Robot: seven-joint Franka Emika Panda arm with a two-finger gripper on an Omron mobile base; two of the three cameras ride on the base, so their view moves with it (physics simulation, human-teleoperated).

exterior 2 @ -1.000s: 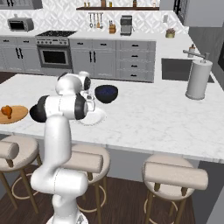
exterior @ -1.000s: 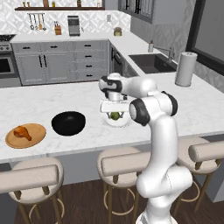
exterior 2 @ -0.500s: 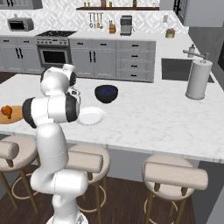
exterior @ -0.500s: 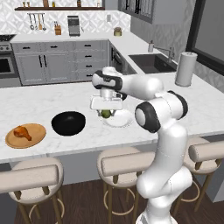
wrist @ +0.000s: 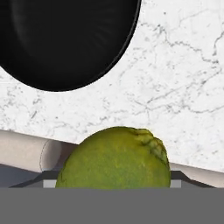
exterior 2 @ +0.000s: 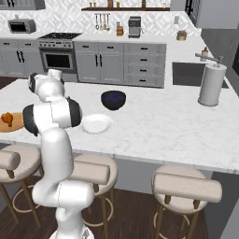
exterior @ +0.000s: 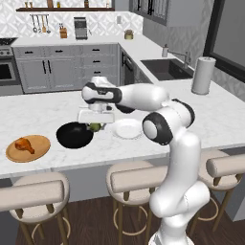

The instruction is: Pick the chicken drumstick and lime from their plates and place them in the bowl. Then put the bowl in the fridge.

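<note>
The fingers (exterior: 96, 125) grip the lime (exterior: 95, 127), held just right of the bowl (exterior: 74, 134) above the desk (exterior: 43, 107); next, carry it left over the bowl and release

lime (wrist: 114, 158): yellow-green, mottled skin
bowl (exterior: 74, 135): glossy black
wooden plate (exterior: 28, 149): tan
chicken drumstick (exterior: 24, 144): orange-brown
white plate (exterior: 128, 129): glossy white
smaller bowl (exterior 2: 113, 99): dark blue
counter (exterior: 43, 111): white marble, grey veins
</note>
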